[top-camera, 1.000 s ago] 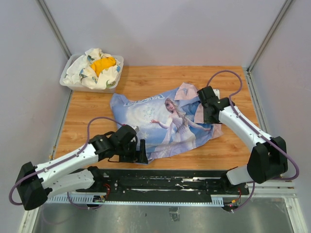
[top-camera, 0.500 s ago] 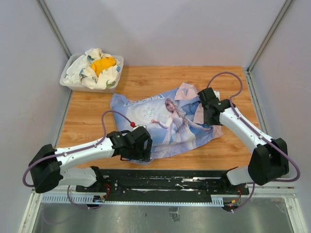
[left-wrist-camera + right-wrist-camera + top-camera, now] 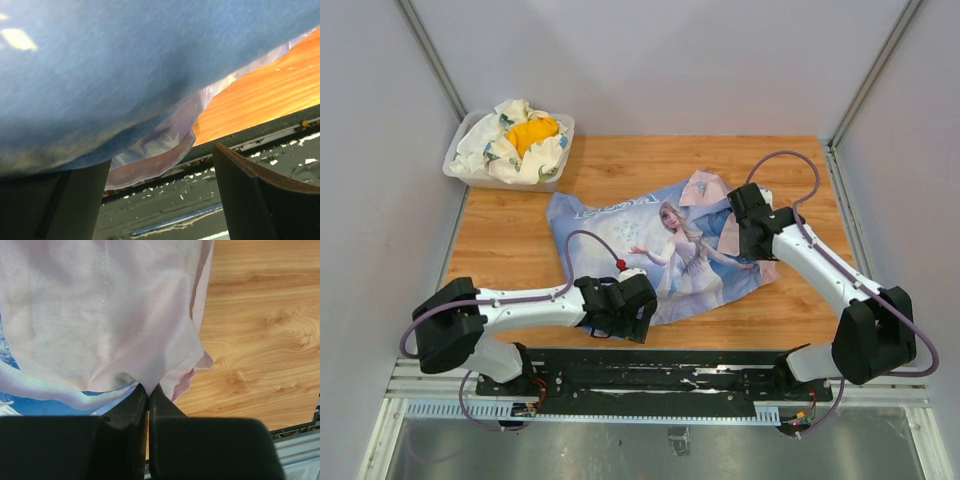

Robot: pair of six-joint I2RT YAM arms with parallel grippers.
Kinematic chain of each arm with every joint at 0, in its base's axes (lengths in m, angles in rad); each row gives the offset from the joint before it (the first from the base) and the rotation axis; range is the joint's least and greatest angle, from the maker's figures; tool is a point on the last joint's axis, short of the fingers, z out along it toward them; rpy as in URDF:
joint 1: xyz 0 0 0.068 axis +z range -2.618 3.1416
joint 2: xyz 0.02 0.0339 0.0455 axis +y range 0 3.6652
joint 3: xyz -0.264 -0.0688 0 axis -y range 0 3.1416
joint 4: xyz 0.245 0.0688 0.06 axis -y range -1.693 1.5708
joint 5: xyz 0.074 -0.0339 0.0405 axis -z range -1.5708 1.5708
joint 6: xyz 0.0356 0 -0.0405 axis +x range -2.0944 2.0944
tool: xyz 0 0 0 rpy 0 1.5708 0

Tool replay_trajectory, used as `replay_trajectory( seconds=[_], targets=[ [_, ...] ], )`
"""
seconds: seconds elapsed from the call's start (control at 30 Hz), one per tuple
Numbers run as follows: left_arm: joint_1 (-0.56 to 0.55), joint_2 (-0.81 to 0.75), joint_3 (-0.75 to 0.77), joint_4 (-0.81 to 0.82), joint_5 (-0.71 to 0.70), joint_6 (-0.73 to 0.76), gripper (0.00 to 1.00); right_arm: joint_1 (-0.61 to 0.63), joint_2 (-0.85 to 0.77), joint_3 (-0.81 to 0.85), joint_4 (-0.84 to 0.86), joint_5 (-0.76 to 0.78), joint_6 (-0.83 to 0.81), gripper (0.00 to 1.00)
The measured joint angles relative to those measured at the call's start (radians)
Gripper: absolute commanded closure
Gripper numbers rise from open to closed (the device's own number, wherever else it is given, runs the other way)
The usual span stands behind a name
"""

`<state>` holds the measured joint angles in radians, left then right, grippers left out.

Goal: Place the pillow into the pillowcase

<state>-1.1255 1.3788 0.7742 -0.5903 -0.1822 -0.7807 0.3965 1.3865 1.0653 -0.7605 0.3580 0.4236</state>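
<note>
The light-blue pillowcase (image 3: 660, 250) with the princess print lies bulging in the middle of the wooden table, its pale pink reverse folded up at the right end. My right gripper (image 3: 745, 232) is shut on that pink flap (image 3: 110, 315); the jaws pinch the cloth where it gathers. My left gripper (image 3: 630, 312) is open at the case's near edge, and the blue cloth (image 3: 125, 65) hangs over the gap between the fingers (image 3: 250, 200). The pillow is hidden; I cannot tell whether it is inside the case.
A white tub (image 3: 460, 170) with a white-and-yellow cloth bundle (image 3: 525, 135) stands at the back left corner. The black rail (image 3: 660, 375) runs along the near table edge, right under the left gripper. Grey walls close in both sides.
My left arm has moved a little to the right along the case's near edge. The right gripper stays shut on the pink flap.
</note>
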Motion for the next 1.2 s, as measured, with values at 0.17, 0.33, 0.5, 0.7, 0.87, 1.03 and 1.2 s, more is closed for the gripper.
replay_trajectory(
  seconds=[0.17, 0.33, 0.5, 0.7, 0.87, 1.03, 1.2],
  targets=[
    [-0.006, 0.075, 0.007, 0.021, -0.023, 0.003, 0.24, 0.000, -0.013, -0.007, 0.000, 0.000, 0.000, 0.99],
    [-0.008, 0.099, 0.007, 0.020, -0.058, -0.003, 0.50, 0.000, -0.031, -0.010, -0.001, 0.000, 0.000, 0.99],
    [-0.008, 0.106, 0.007, 0.007, -0.101, -0.007, 0.80, 0.000, -0.040, -0.015, -0.001, 0.000, 0.000, 0.99],
    [-0.008, 0.107, 0.014, -0.014, -0.130, -0.013, 1.00, 0.000, -0.044, -0.015, -0.002, 0.000, 0.001, 0.99],
    [-0.008, 0.092, 0.070, -0.100, -0.145, -0.013, 1.00, 0.000, -0.079, -0.011, -0.022, -0.012, 0.004, 0.99],
    [-0.008, 0.023, 0.224, -0.245, -0.197, -0.012, 1.00, 0.000, -0.133, 0.056, -0.064, -0.035, 0.009, 0.99],
    [0.024, -0.039, 0.388, -0.386, -0.238, 0.014, 1.00, -0.006, -0.187, 0.156, -0.077, -0.047, 0.014, 0.99]
  ],
)
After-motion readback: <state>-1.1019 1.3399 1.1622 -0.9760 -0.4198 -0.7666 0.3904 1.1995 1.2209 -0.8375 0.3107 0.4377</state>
